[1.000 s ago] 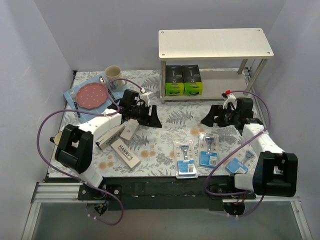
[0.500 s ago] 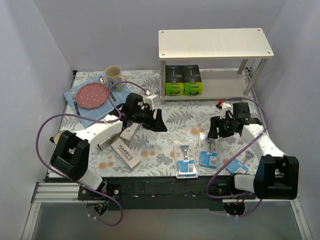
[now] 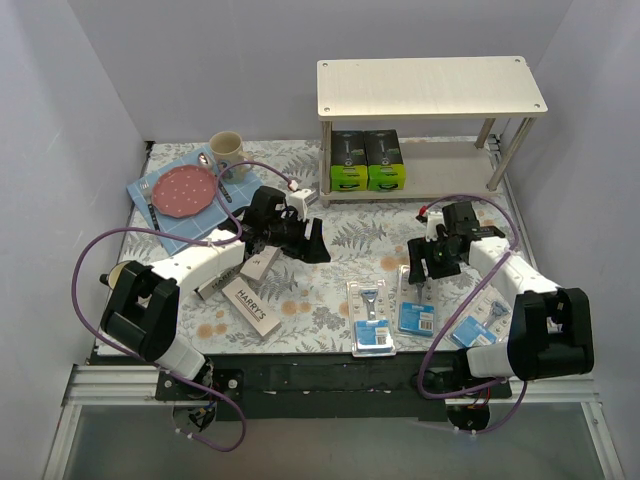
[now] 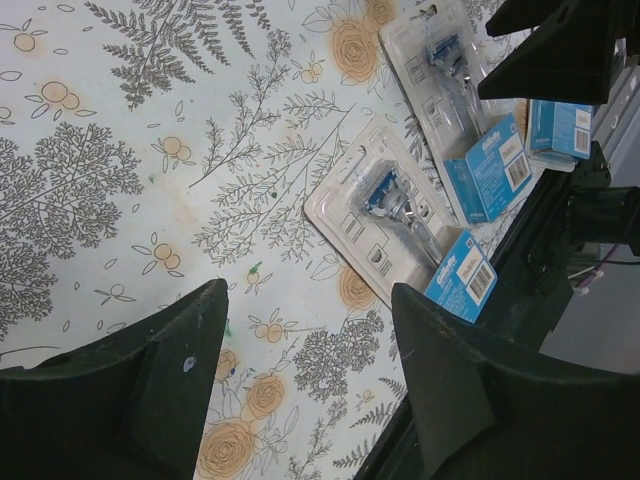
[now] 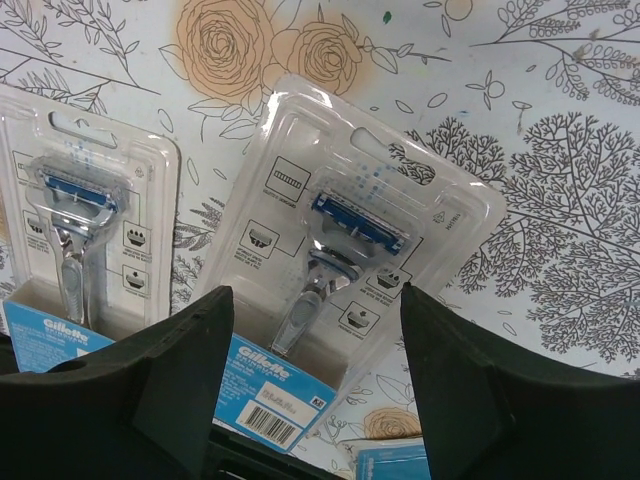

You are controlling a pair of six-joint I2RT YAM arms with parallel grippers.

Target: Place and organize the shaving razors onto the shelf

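Observation:
The shelf (image 3: 432, 88) stands at the back right, with two black-and-green razor boxes (image 3: 366, 160) side by side on its lower board. Three blue-carded blister packs lie near the front edge. My right gripper (image 3: 424, 264) (image 5: 315, 400) hangs open just over the middle blister pack (image 3: 417, 301) (image 5: 345, 250), one finger on either side of its lower half and not touching it. A second pack (image 3: 372, 316) (image 5: 85, 240) lies to its left. My left gripper (image 3: 311, 244) (image 4: 310, 390) is open over bare cloth, beside the white HARRY'S boxes (image 3: 252, 305).
A cream mug (image 3: 226, 150) and a pink speckled plate (image 3: 186, 190) on a blue mat sit at the back left. A third blister pack (image 3: 475, 326) lies by the right arm's base. Purple cables loop off both arms.
My right gripper has swung toward the front, coming down over the middle blister pack. My left gripper has barely moved.

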